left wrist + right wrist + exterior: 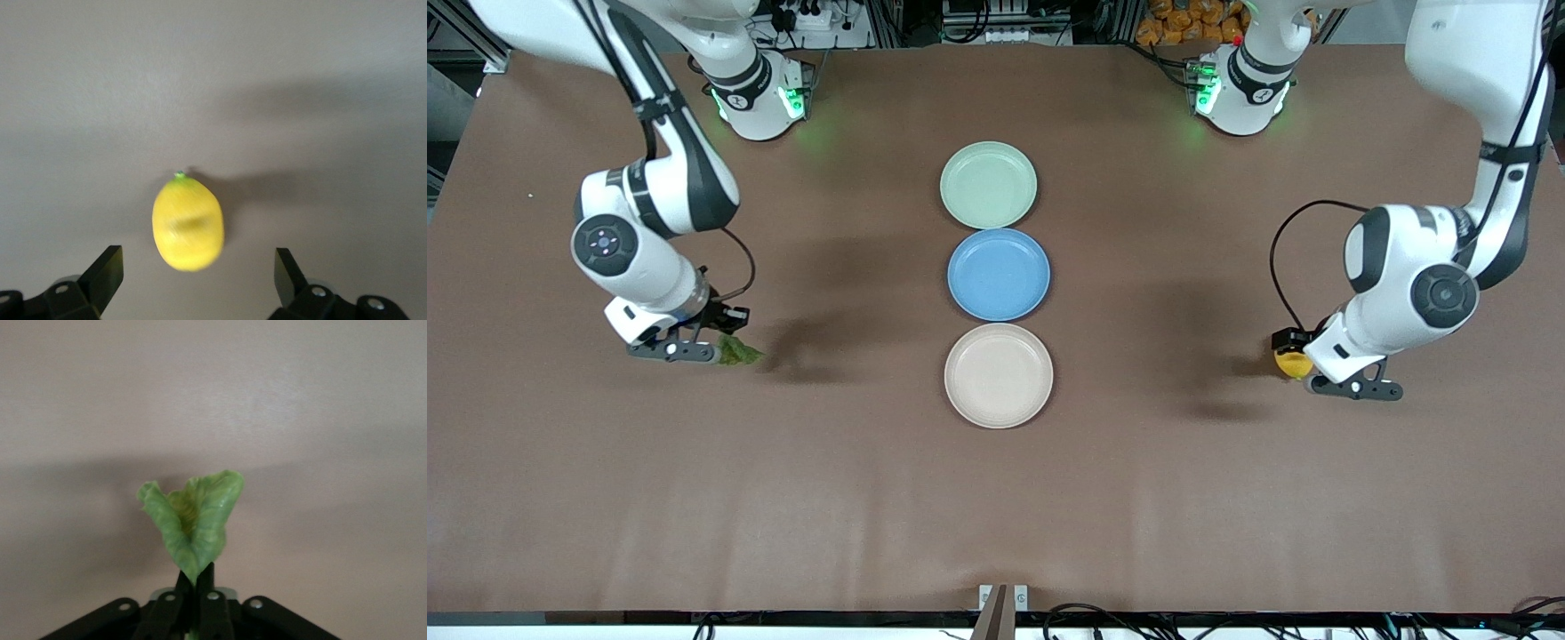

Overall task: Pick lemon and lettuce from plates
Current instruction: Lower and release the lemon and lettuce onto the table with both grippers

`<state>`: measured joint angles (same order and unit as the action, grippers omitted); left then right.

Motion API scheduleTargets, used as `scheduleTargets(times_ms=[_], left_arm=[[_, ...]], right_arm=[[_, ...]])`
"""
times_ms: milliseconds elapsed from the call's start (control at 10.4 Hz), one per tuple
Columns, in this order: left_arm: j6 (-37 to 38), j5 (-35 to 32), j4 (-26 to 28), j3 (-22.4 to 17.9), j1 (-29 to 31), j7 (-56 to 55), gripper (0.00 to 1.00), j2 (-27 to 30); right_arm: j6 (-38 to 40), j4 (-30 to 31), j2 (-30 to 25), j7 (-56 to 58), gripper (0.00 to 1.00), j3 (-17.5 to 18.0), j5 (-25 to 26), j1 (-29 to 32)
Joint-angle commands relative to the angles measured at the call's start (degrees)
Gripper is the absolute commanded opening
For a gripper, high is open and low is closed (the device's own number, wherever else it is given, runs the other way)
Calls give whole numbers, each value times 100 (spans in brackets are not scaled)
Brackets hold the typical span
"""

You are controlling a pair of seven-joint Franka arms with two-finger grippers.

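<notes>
The lemon (1290, 363) is at the left arm's end of the table, beside my left gripper (1298, 370). In the left wrist view the lemon (187, 223) is just ahead of the wide-open fingers (107, 267), which do not touch it; the left gripper (198, 259) is open. The lemon rests on the table. My right gripper (723, 351) is shut on the lettuce (741, 353) low over the right arm's end of the table. In the right wrist view the leaf (193, 517) sticks out of the shut right gripper (197, 577). The mint plate (988, 184) and the beige plate (999, 375) are empty.
An empty blue plate (999, 274) lies between the mint and beige plates in a row down the table's middle. The brown table (996, 498) is bare toward the front camera. Both arm bases stand along the edge farthest from the front camera.
</notes>
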<state>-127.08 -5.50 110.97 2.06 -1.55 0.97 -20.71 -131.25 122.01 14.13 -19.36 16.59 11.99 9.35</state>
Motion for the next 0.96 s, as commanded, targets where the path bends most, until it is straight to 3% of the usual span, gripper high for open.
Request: scheduleTargets(times_ms=[0,191,287,383,574,862], left_arm=[[533,-30,100,294,14,-403,100,899],[981,-30,100,426,23,-562,100,1409],[1044,-30,91,462,23,-562,100,1664],[1080,31,82,471,41,-562,100,1901],[1193,224,-162,480,41,-483,100,2219],[2078,734,-1416,462,23,-475,100,2142]], right_arm=[[-23,-98,38,108,100,-270,-153,-3],[247,-352,-76,73,100,-271,-153,-30],[911,-806,-85,73,100,-271,-153,-39],[1587,-1246,-164,56,100,-262,-257,-56],[2041,-1609,-575,99,100,-262,-714,-83],[2339,-1794,-1165,126,100,-201,-795,-91]])
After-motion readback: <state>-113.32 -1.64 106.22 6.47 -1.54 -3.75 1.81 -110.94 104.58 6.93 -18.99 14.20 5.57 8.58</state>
